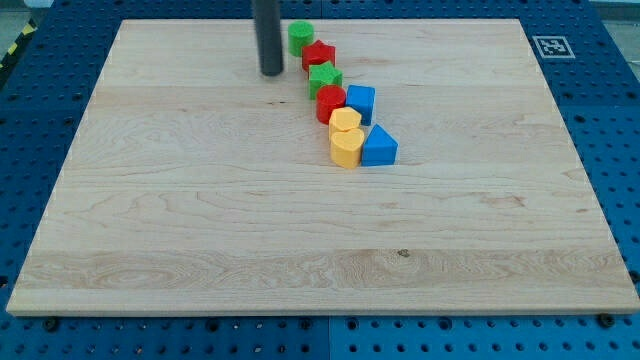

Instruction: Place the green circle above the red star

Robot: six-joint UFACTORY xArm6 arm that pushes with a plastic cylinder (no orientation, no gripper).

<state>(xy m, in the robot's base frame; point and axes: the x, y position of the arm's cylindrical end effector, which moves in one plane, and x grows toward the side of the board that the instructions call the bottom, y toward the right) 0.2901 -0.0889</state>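
Observation:
The green circle (301,36) stands near the view's top, touching the red star (319,55) just below and to its right. My tip (272,73) rests on the board to the left of both, a small gap from the red star and lower left of the green circle. The dark rod rises out of the view's top.
Below the red star a chain of blocks runs down: a green star (324,79), a red circle (331,102), a blue cube (360,103), a yellow heart (345,122), a yellow hexagon (345,148) and a blue triangle (378,146). The wooden board (200,220) lies on a blue perforated table.

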